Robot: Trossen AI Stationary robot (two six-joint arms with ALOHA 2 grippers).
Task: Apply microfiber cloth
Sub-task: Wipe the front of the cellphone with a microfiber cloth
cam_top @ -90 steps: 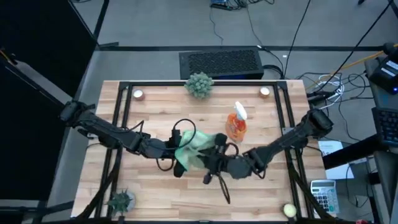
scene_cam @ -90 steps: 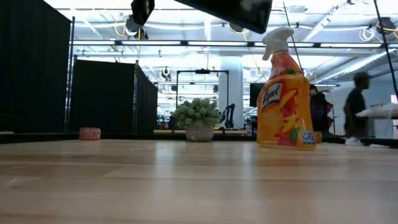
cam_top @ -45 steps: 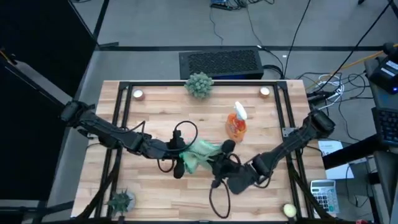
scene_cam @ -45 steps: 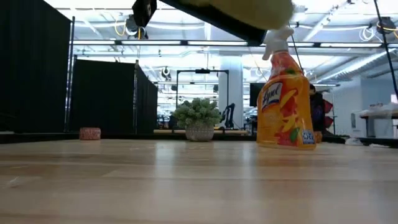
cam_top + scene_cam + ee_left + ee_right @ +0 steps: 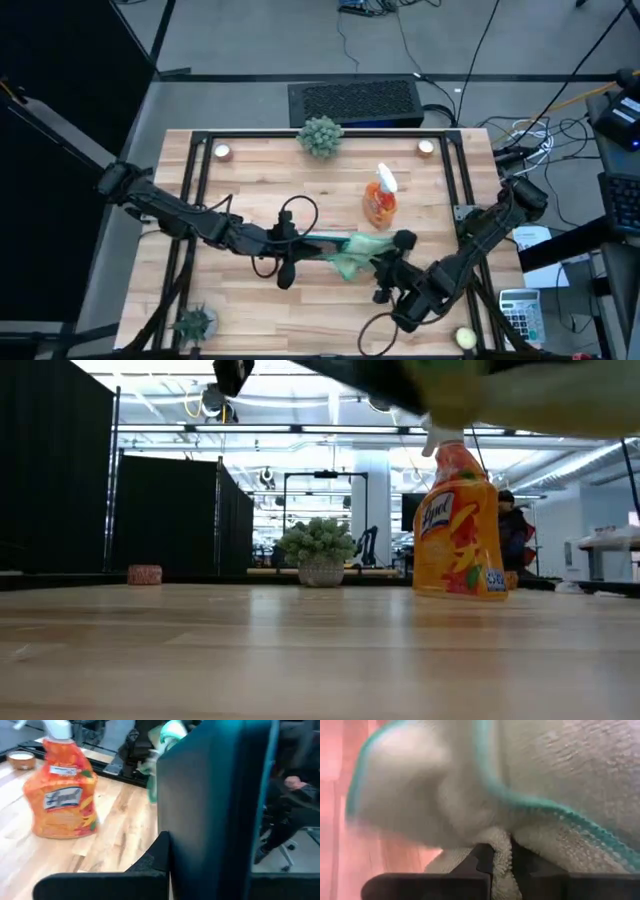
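The wooden table carries both arms at its middle. The left gripper is clenched on a dark tablet, held edge-up above the table. The microfiber cloth hangs bunched at the tablet's right end, pinched in the right gripper. An orange spray bottle stands just beyond, farther back.

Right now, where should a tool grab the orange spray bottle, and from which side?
Probably take the orange plastic spray bottle at its narrow neck under the white trigger head, coming level from the table's far side. It stands upright, the body is wide, and the near side is crowded: the right tool holds the pale green microfiber cloth there, the left tool the dark tablet.
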